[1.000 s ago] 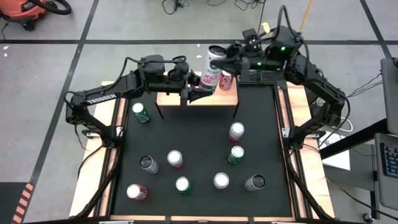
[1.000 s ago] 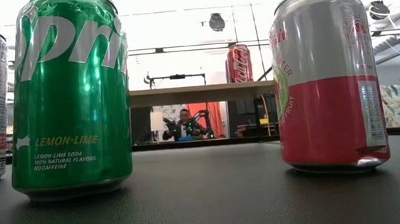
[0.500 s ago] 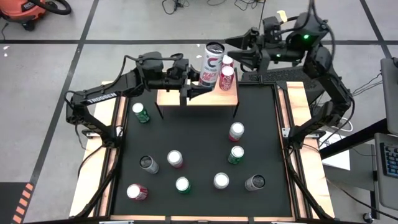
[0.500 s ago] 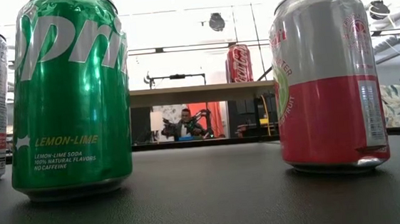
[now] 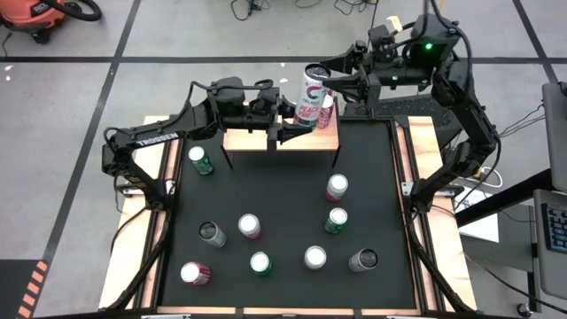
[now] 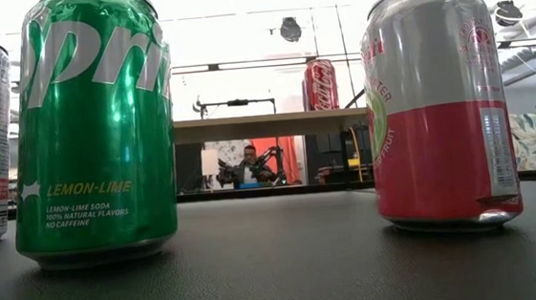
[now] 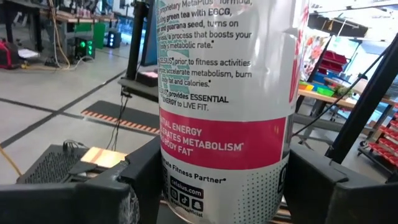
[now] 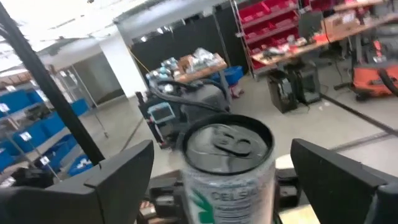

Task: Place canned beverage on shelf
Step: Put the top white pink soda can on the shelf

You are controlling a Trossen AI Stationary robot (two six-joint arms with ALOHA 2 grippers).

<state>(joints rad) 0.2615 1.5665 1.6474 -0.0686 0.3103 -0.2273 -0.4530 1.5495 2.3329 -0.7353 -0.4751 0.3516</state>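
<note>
A tall white-and-pink beverage can [image 5: 310,92] stands upright over the right part of the wooden shelf [image 5: 252,140], with my left gripper [image 5: 299,120] shut on it. In the left wrist view the can [image 7: 227,93] fills the middle. A red can [image 5: 327,115] stands on the shelf's right end, also seen as the red can [image 6: 320,84] in the low view. My right gripper [image 5: 326,76] hangs open just beyond the tall can on its far right side, level with its top [image 8: 227,144], touching nothing. My left gripper pinches the tall can's lower part [image 7: 168,180] between its two fingers [image 7: 140,186], one on each side. The fingers come in level from the table's left. The can stands upright in the hold; whether its bottom rests on the shelf I cannot tell.
Several cans stand on the black table: a green one [image 5: 201,160] at the left, a red one [image 5: 337,187] at the right, others nearer the front [image 5: 260,263]. Close to the low camera stand a green can [image 6: 94,125] and a red-and-silver can [image 6: 437,103].
My right gripper has drawn back from the tall can toward the table's far right and risen. My left gripper has carried the can a little toward the table's right edge, nearer the red can, keeping it upright.
</note>
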